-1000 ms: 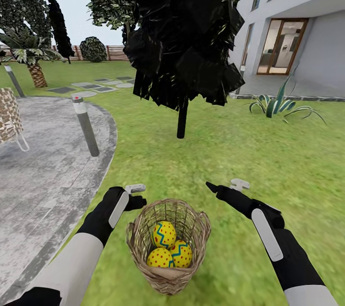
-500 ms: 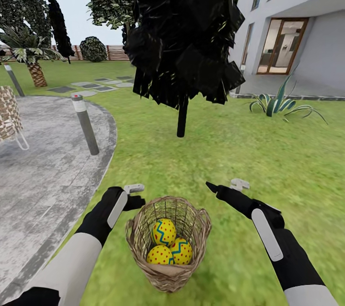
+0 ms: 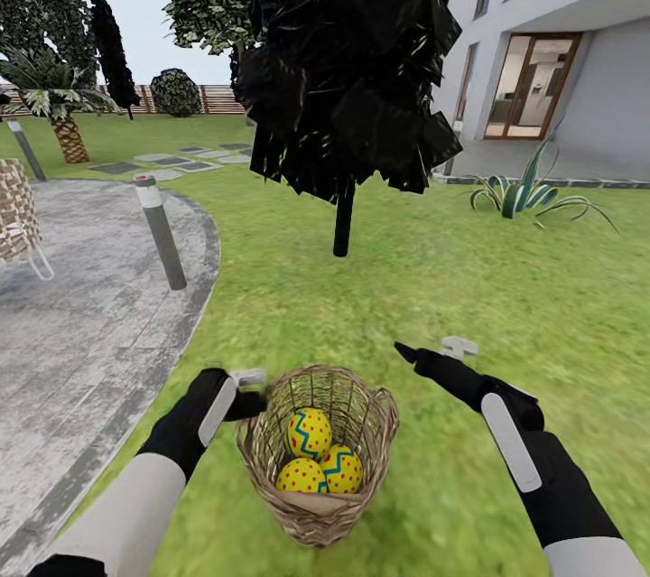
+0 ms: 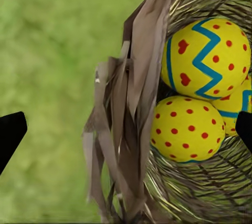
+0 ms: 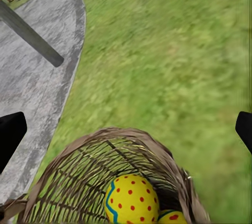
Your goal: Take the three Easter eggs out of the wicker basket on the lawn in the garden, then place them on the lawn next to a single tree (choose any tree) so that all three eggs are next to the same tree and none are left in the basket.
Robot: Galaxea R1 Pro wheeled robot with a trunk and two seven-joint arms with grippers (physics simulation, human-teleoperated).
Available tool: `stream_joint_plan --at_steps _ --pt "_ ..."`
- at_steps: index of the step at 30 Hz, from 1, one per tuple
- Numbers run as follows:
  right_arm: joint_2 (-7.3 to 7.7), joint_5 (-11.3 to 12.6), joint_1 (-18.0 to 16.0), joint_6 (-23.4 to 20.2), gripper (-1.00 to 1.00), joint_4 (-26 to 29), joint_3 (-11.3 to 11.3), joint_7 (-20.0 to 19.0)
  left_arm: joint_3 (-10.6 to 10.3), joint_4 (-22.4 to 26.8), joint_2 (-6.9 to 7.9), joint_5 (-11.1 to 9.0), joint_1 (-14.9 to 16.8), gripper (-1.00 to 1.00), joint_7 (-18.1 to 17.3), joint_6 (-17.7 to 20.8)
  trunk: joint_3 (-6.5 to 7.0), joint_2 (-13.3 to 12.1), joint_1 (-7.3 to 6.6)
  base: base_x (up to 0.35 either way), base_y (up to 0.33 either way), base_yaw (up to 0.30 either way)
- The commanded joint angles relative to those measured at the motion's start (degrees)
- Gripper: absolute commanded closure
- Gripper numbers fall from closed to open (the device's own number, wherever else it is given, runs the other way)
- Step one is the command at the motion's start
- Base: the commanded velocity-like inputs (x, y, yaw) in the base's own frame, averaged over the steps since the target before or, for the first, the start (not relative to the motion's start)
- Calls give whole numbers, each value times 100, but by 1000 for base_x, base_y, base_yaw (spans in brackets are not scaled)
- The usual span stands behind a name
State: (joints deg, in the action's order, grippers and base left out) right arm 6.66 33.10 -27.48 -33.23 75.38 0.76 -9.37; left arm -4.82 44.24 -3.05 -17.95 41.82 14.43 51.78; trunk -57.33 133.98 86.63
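Note:
The wicker basket (image 3: 316, 505) stands on the lawn (image 3: 469, 288) just in front of me. Three yellow Easter eggs lie in it: one on top (image 3: 309, 432), one at right (image 3: 344, 468), one at left front (image 3: 300, 478). My left gripper (image 3: 249, 387) is open at the basket's left rim. In the left wrist view the left gripper (image 4: 126, 129) has the basket wall (image 4: 126, 129) between its fingertips, beside two eggs (image 4: 207, 58) (image 4: 189, 129). My right gripper (image 3: 431, 349) hangs open above the grass, right of the basket. A tree (image 3: 343, 220) stands a short way beyond.
A grey paved path (image 3: 81, 324) curves along the left, with a bollard (image 3: 161, 234) at its edge and a woven chair (image 3: 13, 216) on it. A spiky plant (image 3: 524, 193) and the white house (image 3: 560, 62) are at right. A palm (image 3: 63, 125) stands far left.
My left gripper has come down and closer to the basket's left rim. The right gripper has drifted slightly to the right. The eggs lie as before.

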Motion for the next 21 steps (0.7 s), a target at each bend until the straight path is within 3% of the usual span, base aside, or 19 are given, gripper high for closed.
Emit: stream_joint_plan --at_steps 1,17,21 --pt "16 11 -3 -24 -100 3 3 -4 -12 -27 4 -56 -20 -100 66 49 -5 2 -1 0 0 0" --pt "28 12 -3 -18 -100 3 3 1 -11 -542 26 -37 1 -100 64 564 -5 2 -1 0 0 0" --pt "28 12 -3 -17 -100 1 3 5 -11 -725 32 -41 2 -100 53 618 -77 163 87 0 0 0"
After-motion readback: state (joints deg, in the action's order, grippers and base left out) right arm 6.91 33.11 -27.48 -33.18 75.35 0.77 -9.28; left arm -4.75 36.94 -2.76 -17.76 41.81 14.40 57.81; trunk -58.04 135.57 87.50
